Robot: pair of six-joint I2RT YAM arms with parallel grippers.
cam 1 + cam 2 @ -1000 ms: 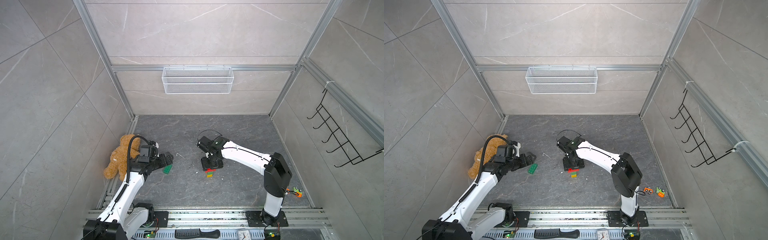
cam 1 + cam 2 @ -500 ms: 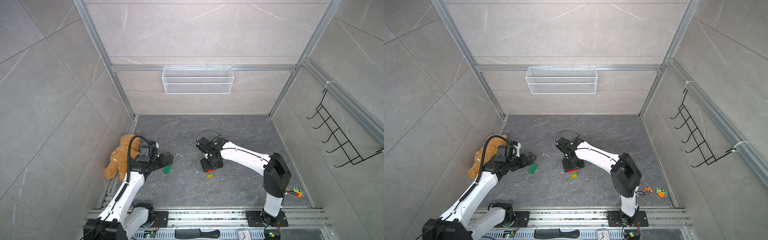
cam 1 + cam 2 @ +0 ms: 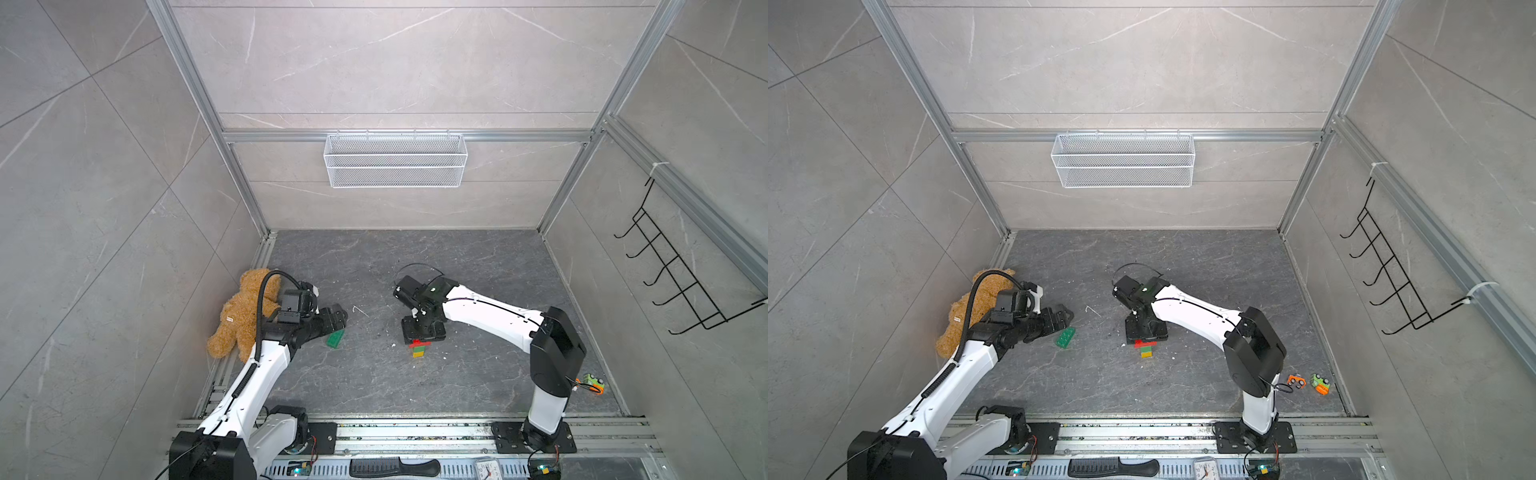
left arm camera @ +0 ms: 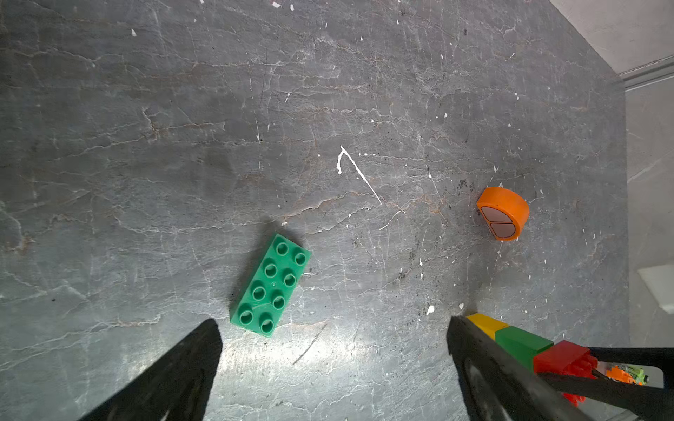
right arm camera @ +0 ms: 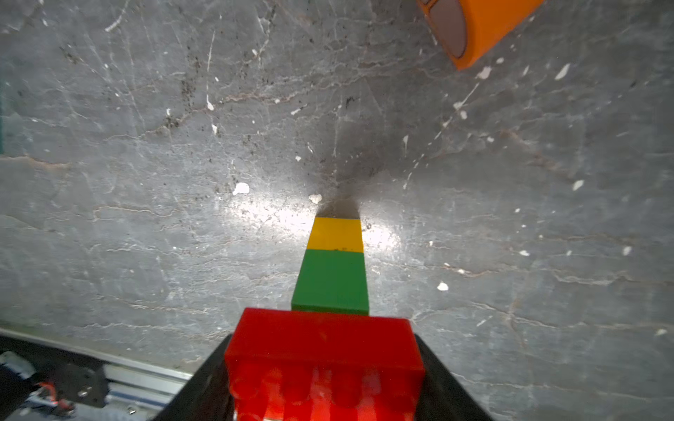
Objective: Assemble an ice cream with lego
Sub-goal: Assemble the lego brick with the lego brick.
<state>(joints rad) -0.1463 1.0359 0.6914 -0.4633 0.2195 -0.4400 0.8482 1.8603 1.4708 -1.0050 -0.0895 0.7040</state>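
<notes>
While your right pincer (image 3: 423, 330) grips the red plastic brick (image 5: 324, 339) atop the green-and-yellow stem (image 5: 331, 282), your open left pincer (image 4: 333, 328) hangs by the wide green brick (image 4: 270, 284) at the stem's nine o'clock. That brick and the orange half-round cap (image 4: 503, 213) are left to add.

Two arms of white tubes and black joints. Left arm (image 3: 257, 374): fat black ribbed cable (image 3: 261, 307) on top, curly black wire (image 3: 239, 388) down the side. Right arm (image 3: 490, 316): big black elbow block (image 3: 557, 345), tiny green light (image 3: 433, 288). Left gripper (image 4: 332, 320): black pointy fingers.
</notes>
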